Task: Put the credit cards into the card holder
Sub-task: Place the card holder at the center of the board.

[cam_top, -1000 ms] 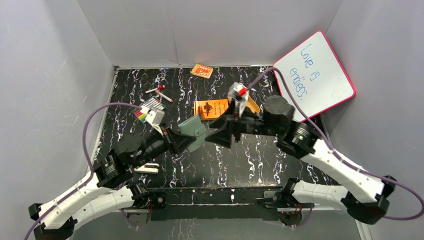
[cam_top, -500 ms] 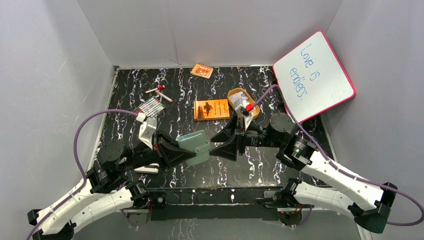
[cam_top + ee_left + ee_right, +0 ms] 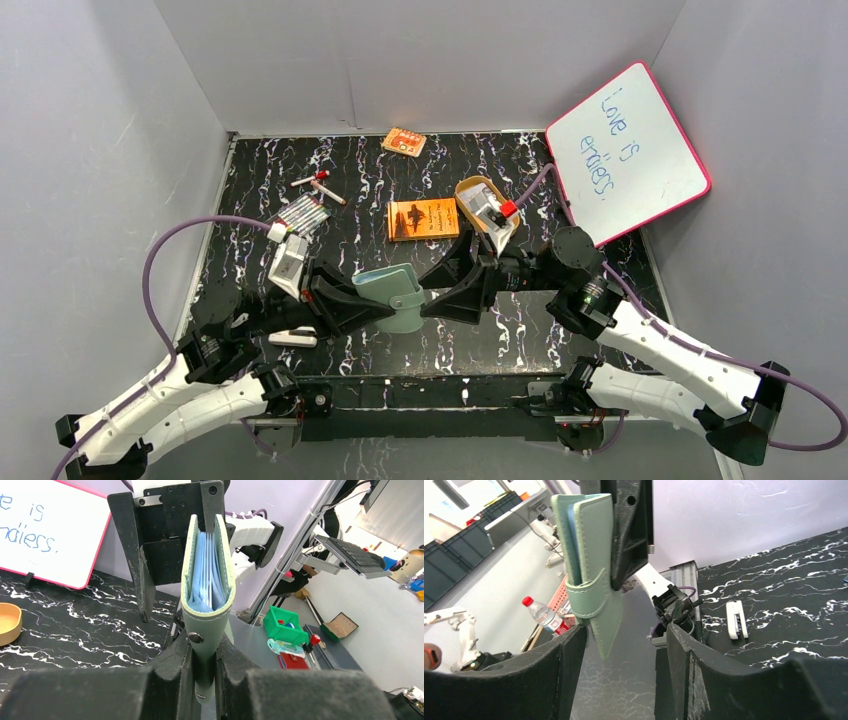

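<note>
**Near centre of the table: card holder drawn closer, pinched by the left gripper**

Change from one second ago: both arms sit nearer. The card holder (image 3: 392, 297) has come from beside the orange book (image 3: 423, 218) toward the near edge of the table (image 3: 520, 335). Against half a second ago, only a small shift. The right wrist has backed off the tan oval tin (image 3: 468, 189), which it covered a second ago.

Grip: the left gripper (image 3: 205, 666) is clamped tight on the holder's spine end, just behind the snap stud, and holds it clear of the table. The right gripper (image 3: 624, 636) stands wide apart, gripping nothing. The holder's loose flap hangs between its fingers, close to the one on the left of the wrist view.

Containers: the holder is folded almost closed, and pale blue pocket leaves are packed between its grey-green covers. The strap tab wraps across one cover. The tin is partly hidden by the right wrist camera, so I cannot tell its contents.

Around:
- A whiteboard (image 3: 628, 150) with blue handwriting leans far right.
- A small orange packet (image 3: 404, 141) lies at the far edge.
- Two red-tipped pens (image 3: 318, 185) and a striped pack (image 3: 305, 212) lie far left.
- A small white object (image 3: 294, 336) lies near left, partly under the left arm.
</note>
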Robot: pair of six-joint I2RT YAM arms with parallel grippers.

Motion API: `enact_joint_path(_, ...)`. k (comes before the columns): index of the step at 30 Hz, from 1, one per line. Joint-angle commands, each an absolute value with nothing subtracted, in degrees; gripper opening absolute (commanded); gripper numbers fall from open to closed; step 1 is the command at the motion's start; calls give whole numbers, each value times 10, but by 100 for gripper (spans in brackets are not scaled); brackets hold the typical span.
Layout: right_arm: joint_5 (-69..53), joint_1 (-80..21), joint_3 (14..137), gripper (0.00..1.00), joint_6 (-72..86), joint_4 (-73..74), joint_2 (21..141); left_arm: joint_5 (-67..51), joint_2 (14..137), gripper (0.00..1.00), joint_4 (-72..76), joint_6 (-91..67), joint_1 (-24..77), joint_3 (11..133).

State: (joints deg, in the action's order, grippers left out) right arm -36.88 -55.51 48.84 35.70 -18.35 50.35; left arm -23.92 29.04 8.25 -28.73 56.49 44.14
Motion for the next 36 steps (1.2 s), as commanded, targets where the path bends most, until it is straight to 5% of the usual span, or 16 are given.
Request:
enact_joint_path(1, -403, -560, 484, 70, 363, -243, 500, -228, 313, 0, 89, -278, 568, 440)
enact_joint_path(9, -381, -559, 539, 72, 268, -86, 466, -195, 294, 0, 50, -254, 567, 454)
enact_joint_path(19, -376, -560, 513, 69, 341, -194, 520, -196, 303, 0, 73, -264, 567, 457)
enact_joint_path(30, -363, -564, 503, 40, 369, -243, 538, -172, 301, 0, 91, -278, 567, 447)
enact_joint_path(33, -361, -566, 507, 23, 367, -232, 542, -166, 300, 0, 93, -283, 567, 445)
enact_joint_path(36, -355, -566, 503, 8, 366, -232, 540, -161, 299, 22, 97, -294, 567, 439)
